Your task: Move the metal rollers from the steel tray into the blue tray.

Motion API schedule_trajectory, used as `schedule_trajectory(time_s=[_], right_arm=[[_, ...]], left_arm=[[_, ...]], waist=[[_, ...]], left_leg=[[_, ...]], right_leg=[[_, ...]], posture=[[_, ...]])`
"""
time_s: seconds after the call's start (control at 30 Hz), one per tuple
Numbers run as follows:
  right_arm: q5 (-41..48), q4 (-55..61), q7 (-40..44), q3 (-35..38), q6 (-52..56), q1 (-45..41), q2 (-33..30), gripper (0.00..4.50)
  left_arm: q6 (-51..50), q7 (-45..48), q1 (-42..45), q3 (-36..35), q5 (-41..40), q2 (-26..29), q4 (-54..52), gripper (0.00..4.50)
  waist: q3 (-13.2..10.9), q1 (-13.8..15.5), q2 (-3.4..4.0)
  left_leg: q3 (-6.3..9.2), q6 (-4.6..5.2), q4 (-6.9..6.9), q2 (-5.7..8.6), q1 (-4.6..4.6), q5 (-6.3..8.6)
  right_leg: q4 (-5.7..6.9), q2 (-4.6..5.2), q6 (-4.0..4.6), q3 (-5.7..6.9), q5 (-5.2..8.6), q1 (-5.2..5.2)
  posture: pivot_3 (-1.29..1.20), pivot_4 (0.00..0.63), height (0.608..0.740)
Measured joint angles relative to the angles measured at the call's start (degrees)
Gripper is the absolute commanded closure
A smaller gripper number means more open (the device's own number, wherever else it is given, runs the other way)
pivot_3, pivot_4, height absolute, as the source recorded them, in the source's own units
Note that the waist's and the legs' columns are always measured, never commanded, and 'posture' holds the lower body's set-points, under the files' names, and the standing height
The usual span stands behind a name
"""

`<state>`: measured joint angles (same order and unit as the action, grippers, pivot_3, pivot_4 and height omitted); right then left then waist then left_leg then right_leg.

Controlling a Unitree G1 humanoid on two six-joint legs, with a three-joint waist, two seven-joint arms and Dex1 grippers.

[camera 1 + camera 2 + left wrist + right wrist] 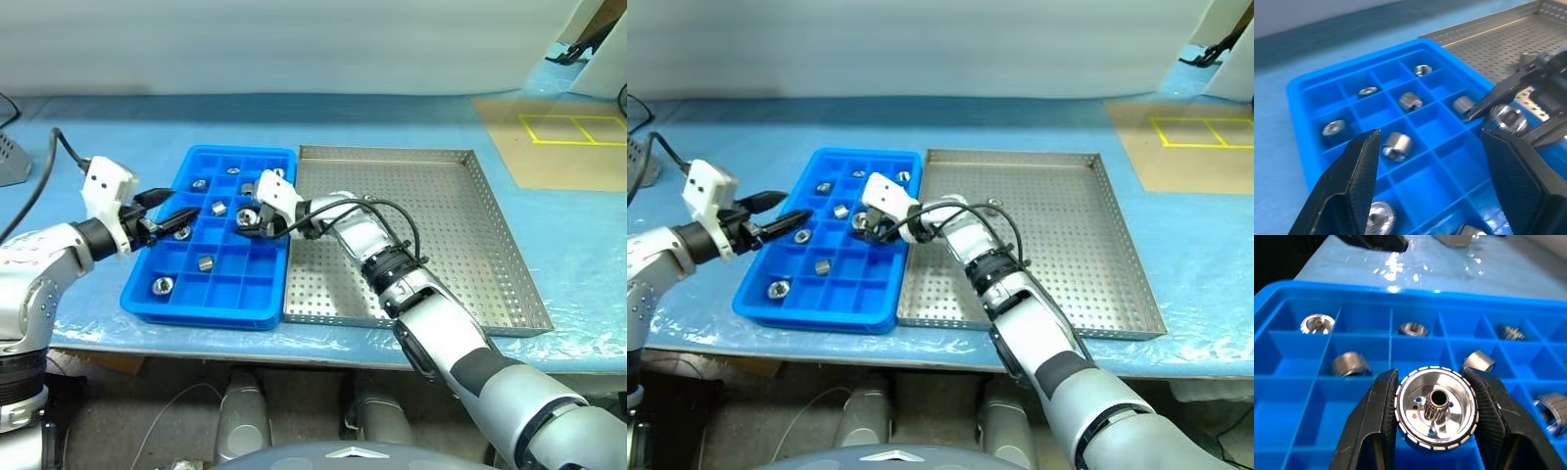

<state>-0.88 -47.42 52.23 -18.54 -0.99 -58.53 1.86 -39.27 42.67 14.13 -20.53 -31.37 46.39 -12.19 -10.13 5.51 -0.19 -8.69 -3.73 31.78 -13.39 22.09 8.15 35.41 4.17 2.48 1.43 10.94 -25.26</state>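
Rollers point(205, 262): eight binned, one gripped

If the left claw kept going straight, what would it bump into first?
Probably the right gripper, shut on a shiny metal roller over the bright blue plastic grid tray; depth is unclear.

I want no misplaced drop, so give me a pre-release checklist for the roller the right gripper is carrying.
1. Right gripper shut on the shiny silver metal roller: ok.
2. Roller over the bright blue gridded plastic tray: ok.
3. Compartment directly below empty: cannot tell.
4. Left gripper, open, apart from the right gripper: ok.
5. Large perforated steel tray has no rollers left on its visible floor: no, one is left.
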Motion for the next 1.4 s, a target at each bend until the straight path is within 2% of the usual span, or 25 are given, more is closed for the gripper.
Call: schedule_trajectory(time_s=[0.13, 0.4, 0.47, 0.5, 0.6, 0.73, 0.8, 0.9, 0.97, 1.13, 1.27, 1.4], right_arm=[[-0.4, -5.0, -1.4, 0.3, -1.8, -0.7, 2.0, 2.8], [-1.9, -12.4, -6.7, 0.6, -4.5, -2.8, 5.6, 2.8], [-2.5, -14.1, -7.7, 0.7, -5.5, -3.2, 5.6, 2.08], [-2.5, -14.7, -7.5, 0.9, -6.2, -3.2, 5.6, 1.89], [-2.6, -14.8, -7.4, 1.8, -7.1, -3.2, 5.4, 0.94], [-2.4, -14.0, -4.9, 2.9, -6.3, -3.2, 3.6, 0.94], [-1.8, -11.0, -4.6, 4.3, -6.0, -3.0, 1.8, 0.94], [0.1, 1.0, -0.4, 5.6, -2.9, 0.2, -4.7, 0.94], [1.0, 11.5, 3.1, 6.1, 0.8, 5.4, -11.9, 0.94], [0.7, 29.4, 6.5, 6.2, 9.4, 18.7, -24.7, 0.94], [1.0, 38.8, 6.4, 7.4, 15.6, 23.8, -30.7, 0.94], [2.0, 40.7, 2.5, 10.8, 20.1, 25.9, -31.4, 0.94]], left_arm=[[1.5, 0.5, -0.1, -2.5, 0.3, 1.5, 2.5, 1.06], [1.9, -0.2, -0.8, -2.3, 0.2, 0.5, 2.5, 1.06], [1.9, -0.5, -0.8, -1.6, 0.1, 0.0, 2.1, 1.06], [1.9, -0.6, -0.8, -1.4, 0.1, -0.2, 1.9, 1.06], [1.8, -0.6, -0.7, -1.2, 0.0, -0.3, 1.8, 1.06], [1.3, -0.4, -0.5, -0.1, -0.3, -0.5, 1.6, 1.06], [0.7, -0.4, 0.2, 1.0, -0.9, -1.2, 1.5, 1.06], [0.5, 0.4, 1.5, 4.0, -1.2, -2.7, 0.7, 1.06], [0.7, 1.3, 2.9, 7.9, -1.0, -4.1, 0.5, 1.06], [3.6, 4.4, 8.0, 16.4, 2.4, -7.4, 4.6, 1.06], [6.5, 8.5, 11.6, 22.6, 4.5, -10.1, 7.7, 1.06], [7.7, 11.3, 14.6, 26.5, 5.6, -13.9, 10.8, 1.06]], waist=[[0.0, 0.0, 0.0], [0.0, 0.2, 0.0], [0.0, 0.2, 0.0], [0.0, 0.2, 0.0], [0.0, 0.1, 0.0], [0.0, 0.1, 0.0], [0.0, 0.2, 0.0], [0.0, 0.7, -0.02], [0.0, 1.4, -0.05], [0.0, 1.2, -0.03], [0.0, -1.0, -0.03], [0.0, -2.2, -0.02]], left_leg=[[-0.01, 0.0, -0.13, 0.01, 0.03, 0.0], [-0.01, -0.02, -0.18, 0.0, 0.01, 0.0], [0.0, -0.02, -0.18, 0.0, 0.01, -0.01], [0.0, -0.02, -0.18, -0.01, 0.01, -0.01], [0.0, -0.03, -0.2, -0.02, 0.0, -0.01], [-0.02, -0.03, -0.2, -0.01, 0.01, -0.02], [-0.02, -0.04, -0.2, -0.01, 0.03, -0.02], [-0.02, -0.03, -0.19, 0.03, 0.0, -0.02], [-0.03, -0.02, -0.14, 0.04, -0.04, -0.02], [-0.06, -0.21, -0.23, 0.0, -0.07, -0.15], [-0.08, -0.26, -0.22, -0.02, -0.18, -0.17], [-0.09, -0.25, -0.3, -0.03, -0.25, -0.17]], right_leg=[[-0.1, 0.0, 0.02, 0.02, 0.02, -0.01], [-0.09, 0.0, 0.04, 0.02, 0.02, -0.01], [-0.07, 0.01, 0.04, 0.03, 0.02, -0.01], [-0.06, 0.0, 0.04, 0.02, 0.02, -0.02], [-0.06, 0.0, 0.04, 0.02, 0.02, -0.02], [-0.06, 0.0, 0.04, 0.02, 0.02, -0.03], [-0.06, 0.0, 0.04, 0.02, 0.02, -0.03], [-0.13, 0.01, 0.02, 0.02, 0.03, 0.1], [-0.21, 0.02, -0.02, 0.01, 0.04, 0.24], [-0.22, -0.08, -0.04, -0.04, 0.05, 0.15], [-0.22, -0.2, -0.04, -0.2, 0.04, 0.14], [-0.22, -0.24, -0.05, -0.22, 0.04, 0.14]], posture=[[0.19, 0.15, 0.74], [0.19, 0.15, 0.74], [0.18, 0.15, 0.74], [0.18, 0.15, 0.74], [0.17, 0.15, 0.74], [0.14, 0.15, 0.74], [0.12, 0.15, 0.74], [0.07, 0.15, 0.74], [0.05, 0.15, 0.74], [-0.03, 0.15, 0.74], [-0.09, 0.15, 0.74], [-0.13, 0.15, 0.74]])
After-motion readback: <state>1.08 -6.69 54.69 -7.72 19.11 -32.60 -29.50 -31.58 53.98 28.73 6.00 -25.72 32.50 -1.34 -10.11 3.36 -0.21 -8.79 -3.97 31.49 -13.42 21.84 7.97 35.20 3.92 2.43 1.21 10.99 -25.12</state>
